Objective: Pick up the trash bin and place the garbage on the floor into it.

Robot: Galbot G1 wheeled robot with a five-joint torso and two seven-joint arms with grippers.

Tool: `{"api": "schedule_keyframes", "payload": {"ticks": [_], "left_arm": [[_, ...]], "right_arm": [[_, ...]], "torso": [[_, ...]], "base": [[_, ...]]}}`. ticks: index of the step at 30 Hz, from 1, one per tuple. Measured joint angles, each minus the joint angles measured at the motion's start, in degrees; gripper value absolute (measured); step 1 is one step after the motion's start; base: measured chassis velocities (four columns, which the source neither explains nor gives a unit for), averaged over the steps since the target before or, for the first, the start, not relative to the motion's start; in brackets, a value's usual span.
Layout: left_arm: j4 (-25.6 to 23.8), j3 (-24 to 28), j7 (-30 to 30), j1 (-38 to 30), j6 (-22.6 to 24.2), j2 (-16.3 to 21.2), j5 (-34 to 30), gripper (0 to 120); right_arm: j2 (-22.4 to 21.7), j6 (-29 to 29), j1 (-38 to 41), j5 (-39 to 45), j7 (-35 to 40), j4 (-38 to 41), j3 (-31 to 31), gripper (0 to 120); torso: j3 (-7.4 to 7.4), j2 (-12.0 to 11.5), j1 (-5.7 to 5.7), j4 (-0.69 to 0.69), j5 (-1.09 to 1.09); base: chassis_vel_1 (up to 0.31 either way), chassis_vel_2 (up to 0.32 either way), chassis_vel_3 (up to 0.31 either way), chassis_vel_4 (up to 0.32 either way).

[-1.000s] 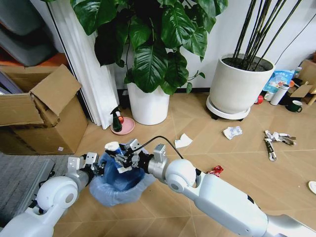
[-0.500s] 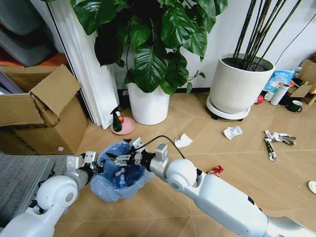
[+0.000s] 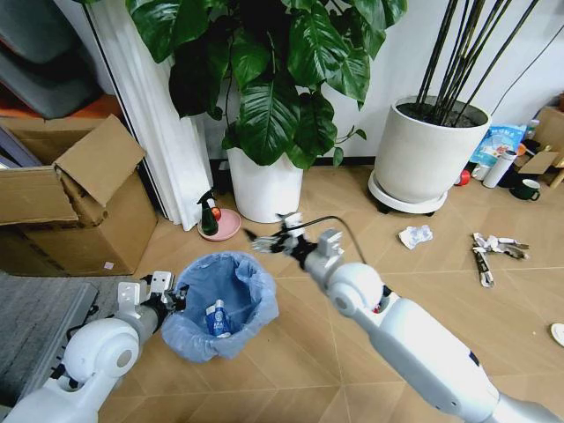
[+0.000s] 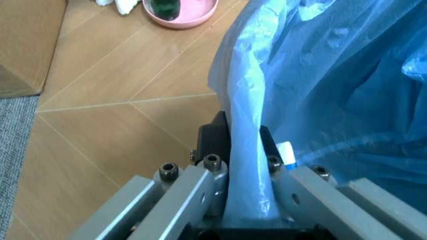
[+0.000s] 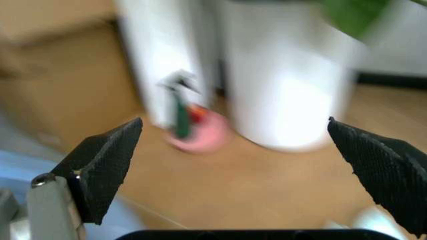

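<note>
left gripper: jaws clamped on trash bin rim, bag pinched between them
right gripper: jaws spread, empty, above floor past bin
garbage: blue-white container inside bin

Herringbone wood floor, white wall, grey rug.
</note>
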Motion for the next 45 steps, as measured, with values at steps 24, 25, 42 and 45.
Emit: {"api": "schedule_keyframes", "payload": {"ticks": [24, 25, 42, 45], "left_arm": [[-0.04, 0.93, 2.65, 0.08, 0.00, -1.47, 3.00, 0], [0.13, 1.10, 2.74, -0.07, 0.00, -1.45, 3.03, 0], [1.08, 1.88, 3.86, -0.54, 0.00, -1.05, 3.33, 0], [1.12, 2.03, 4.12, -0.60, 0.01, -1.00, 3.48, 0]], "right_arm": [[7.66, 4.52, -12.31, -4.91, -1.84, -32.39, 26.31, 100], [8.32, 4.68, -11.92, -4.94, -1.76, -34.22, 27.00, 100], [11.38, 6.01, -7.58, -6.33, -3.58, -44.44, 29.22, 99], [11.63, 6.03, -7.22, -6.40, -3.68, -45.04, 29.57, 89]], "torso": [[0.00, 0.00, 0.00, 0.01, -0.02], [0.00, 0.00, 0.00, 0.01, -0.02], [0.00, 0.00, 0.00, 0.01, -0.03], [0.00, 0.00, 0.00, 0.01, -0.03]], "base": [[0.000, 0.000, 0.000, 0.000], [0.000, 0.000, 0.000, 0.000], [0.000, 0.000, 0.000, 0.000], [0.000, 0.000, 0.000, 0.000]]}}
